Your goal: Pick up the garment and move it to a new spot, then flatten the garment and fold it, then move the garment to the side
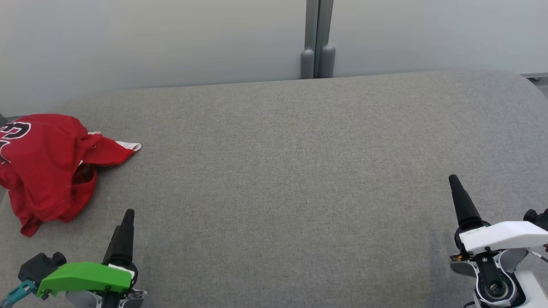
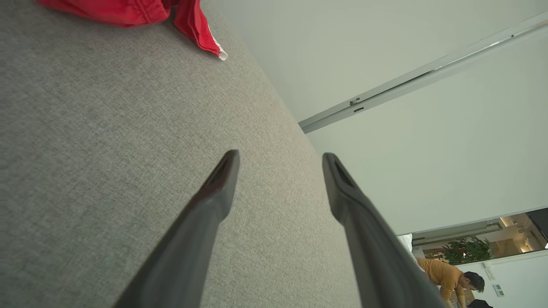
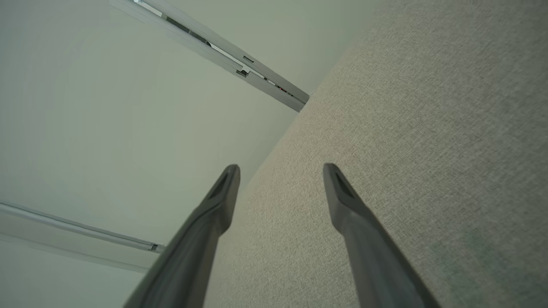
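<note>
A crumpled red garment with white lettering and white trim lies bunched at the far left of the grey fabric surface, partly cut off by the frame edge. In the left wrist view a corner of the red garment shows at the top. My left gripper hovers at the lower left, just right of and below the garment, apart from it; its fingers stand open with nothing between them. Over bare fabric at the lower right, my right gripper is open and empty.
A pale wall with a grey vertical post rises behind the surface's far edge. The surface's right corner curves away at the upper right. A person in an orange top is bent over far off in another room.
</note>
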### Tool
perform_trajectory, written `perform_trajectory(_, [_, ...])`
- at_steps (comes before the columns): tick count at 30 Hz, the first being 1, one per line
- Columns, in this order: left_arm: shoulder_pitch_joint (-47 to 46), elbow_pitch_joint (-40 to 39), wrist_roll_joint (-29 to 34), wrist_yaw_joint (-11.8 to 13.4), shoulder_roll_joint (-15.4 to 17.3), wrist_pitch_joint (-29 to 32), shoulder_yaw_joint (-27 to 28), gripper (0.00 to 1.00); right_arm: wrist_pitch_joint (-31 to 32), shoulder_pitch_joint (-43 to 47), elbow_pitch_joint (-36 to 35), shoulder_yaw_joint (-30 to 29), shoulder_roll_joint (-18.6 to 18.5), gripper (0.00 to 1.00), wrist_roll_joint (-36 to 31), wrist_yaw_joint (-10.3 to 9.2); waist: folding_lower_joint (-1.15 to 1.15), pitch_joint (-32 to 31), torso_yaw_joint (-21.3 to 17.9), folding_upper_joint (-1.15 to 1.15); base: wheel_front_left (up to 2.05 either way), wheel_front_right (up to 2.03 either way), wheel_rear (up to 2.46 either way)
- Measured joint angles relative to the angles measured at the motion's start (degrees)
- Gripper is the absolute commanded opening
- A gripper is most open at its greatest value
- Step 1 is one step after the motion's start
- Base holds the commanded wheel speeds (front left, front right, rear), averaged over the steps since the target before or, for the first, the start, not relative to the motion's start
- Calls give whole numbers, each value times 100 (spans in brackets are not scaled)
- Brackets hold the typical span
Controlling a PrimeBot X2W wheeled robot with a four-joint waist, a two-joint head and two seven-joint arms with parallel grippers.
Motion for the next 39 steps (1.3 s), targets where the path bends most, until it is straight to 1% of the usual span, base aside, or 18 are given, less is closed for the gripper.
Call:
perform_trajectory(2, [0, -8, 129, 5, 2, -22, -13, 100, -38, 0, -24, 45, -18, 100, -178, -13, 0, -3, 6, 0, 0, 0, 0])
perform_trajectory(3, [0, -23, 167, 11, 4, -43, -15, 100, -52, 0, -40, 64, -24, 100, -260, -53, 0, -4, 10, 0, 0, 0, 0])
perform_trajectory(7, [-1, -94, 467, 34, 18, -125, -22, 100, -116, 1, -91, 174, -47, 100, -601, -57, 0, -11, 25, 0, 0, 0, 0])
perform_trajectory(9, [-1, -105, 513, 42, 21, -146, -26, 100, -144, 1, -101, 191, -51, 100, -695, -66, 0, -13, 28, 0, 0, 0, 0])
perform_trajectory(10, [-1, -110, 567, 52, 25, -171, -33, 100, -146, 1, -111, 207, -56, 100, -782, -111, 0, -15, 32, 0, 0, 0, 0])
perform_trajectory(17, [-1, -142, 1066, 58, 87, -277, -81, 100, -268, 1, -203, 357, -127, 100, -1341, -202, 0, -26, 57, 0, 0, 0, 0])
perform_trajectory(20, [-1, -151, 1267, 64, 98, -335, -112, 100, -311, 2, -240, 392, -165, 100, -1580, -213, 0, -30, 64, 0, 0, 0, 0])
perform_trajectory(21, [-1, -154, 1335, 78, 99, -369, -133, 100, -338, 2, -249, 408, -174, 100, -1662, -248, 0, -31, 66, 0, 0, 0, 0])
perform_trajectory(39, [0, -263, 2654, 94, 178, -672, -245, 100, -634, 20, -383, 697, -335, 100, -3089, -408, 0, -42, 89, 0, 0, 0, 0])
